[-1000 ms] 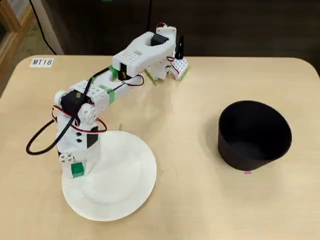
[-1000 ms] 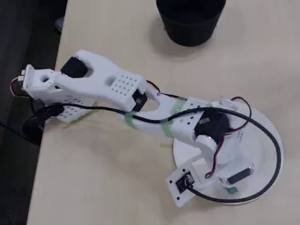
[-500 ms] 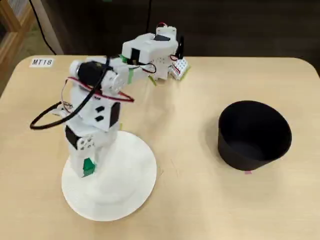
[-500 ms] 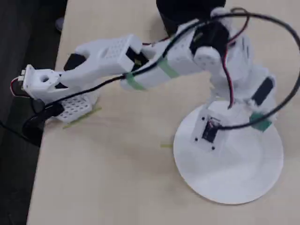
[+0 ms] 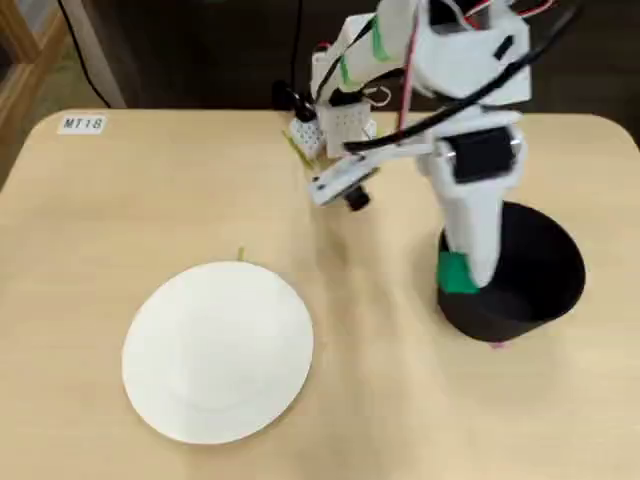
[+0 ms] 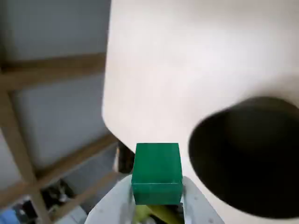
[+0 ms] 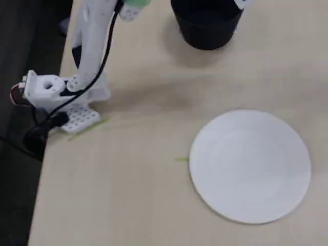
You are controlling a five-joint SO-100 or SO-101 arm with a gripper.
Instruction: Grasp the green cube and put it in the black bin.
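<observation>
My white gripper (image 5: 462,280) is shut on the green cube (image 5: 457,273) and holds it in the air at the left rim of the black bin (image 5: 545,290). In the wrist view the green cube (image 6: 157,173) sits between my two white fingers (image 6: 198,205), with the bin's dark opening (image 6: 247,158) just to its right. In a fixed view the bin (image 7: 207,23) stands at the top edge; the cube is out of view, the gripper tips cut off.
A white plate (image 5: 218,350) lies on the wooden table, left of the bin; it also shows in a fixed view (image 7: 250,165). The arm's base (image 7: 77,110) is clamped at the table's edge. The table edge (image 6: 110,126) is near the cube.
</observation>
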